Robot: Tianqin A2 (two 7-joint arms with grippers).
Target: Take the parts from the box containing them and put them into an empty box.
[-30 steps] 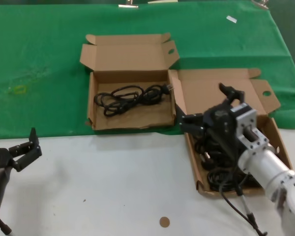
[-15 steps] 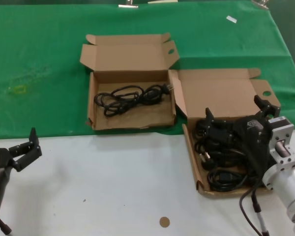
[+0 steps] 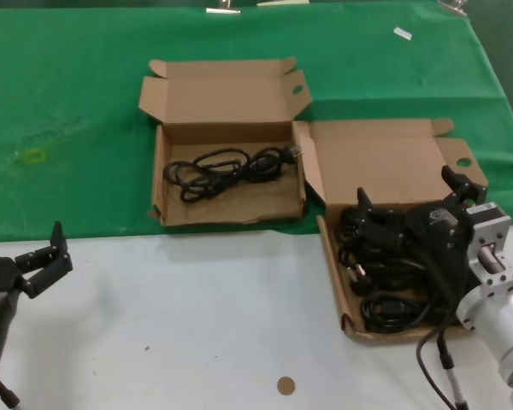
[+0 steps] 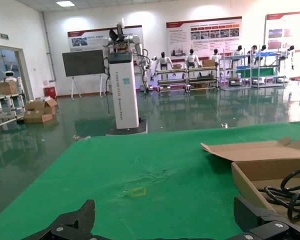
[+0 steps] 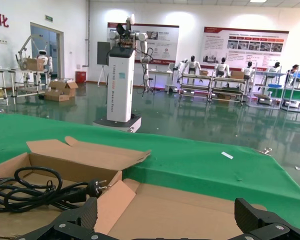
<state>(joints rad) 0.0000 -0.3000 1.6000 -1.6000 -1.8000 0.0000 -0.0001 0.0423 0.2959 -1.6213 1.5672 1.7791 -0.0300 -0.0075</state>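
Note:
The box containing the parts [image 3: 385, 162] is the longer one with the tall lid, at the right; its tray holds several black power cables [image 3: 385, 278]. My right gripper [image 3: 410, 195] hovers open just above those cables, holding nothing. In the right wrist view the right gripper [image 5: 172, 220] faces this box's lid [image 5: 190, 210]. The wider box [image 3: 265, 201] stands to the left with one coiled black cable [image 3: 227, 166] in it; the right wrist view shows this cable [image 5: 35, 190] too. My left gripper [image 3: 47, 260] is parked open at the near left, and in its own view the left gripper [image 4: 165, 220] is empty.
Both boxes sit at the near edge of a green cloth [image 3: 68, 102] bearing a small yellow mark [image 3: 34, 155]. White tabletop [image 3: 197, 325] lies in front, with a small brown disc [image 3: 285, 385] on it. A white tag [image 3: 402, 33] lies far right.
My right gripper has swung right, from over the seam between the boxes to above the cables in the longer box, then held still. The left arm has not moved.

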